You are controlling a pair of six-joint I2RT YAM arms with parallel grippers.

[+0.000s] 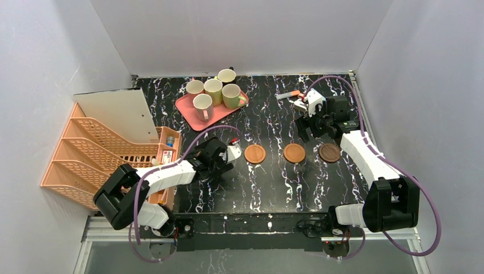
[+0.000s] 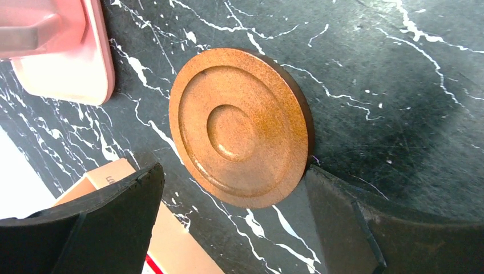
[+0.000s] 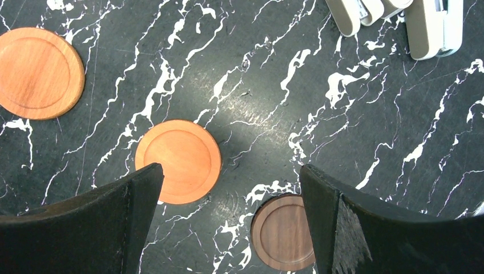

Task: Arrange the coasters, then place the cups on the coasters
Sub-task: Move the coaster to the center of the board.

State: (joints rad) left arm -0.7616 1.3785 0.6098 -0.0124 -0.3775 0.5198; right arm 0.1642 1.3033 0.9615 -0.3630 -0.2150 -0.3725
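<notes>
Four coasters lie in a row on the black marble table: three orange-brown ones and a dark brown one [image 1: 330, 152]. My left gripper [image 1: 233, 153] is low at the left coaster [image 2: 240, 125] and open. Its right finger [image 2: 342, 217] touches the disc's rim, while the left finger [image 2: 114, 217] stands apart. Higher up behind the row, my right gripper [image 1: 305, 130] is open and empty over the third coaster [image 3: 178, 161] and the dark coaster [image 3: 282, 231]. Several cups [image 1: 213, 91] stand on the pink tray [image 1: 185, 107].
An orange file rack [image 1: 97, 154] and a small orange bin [image 1: 169, 145] fill the left side, with a white board [image 1: 117, 111] behind them. A marker [image 1: 288, 95] lies at the back. White plastic items [image 3: 394, 23] lie beyond the right gripper. The tray corner [image 2: 63, 57] is close to the left gripper.
</notes>
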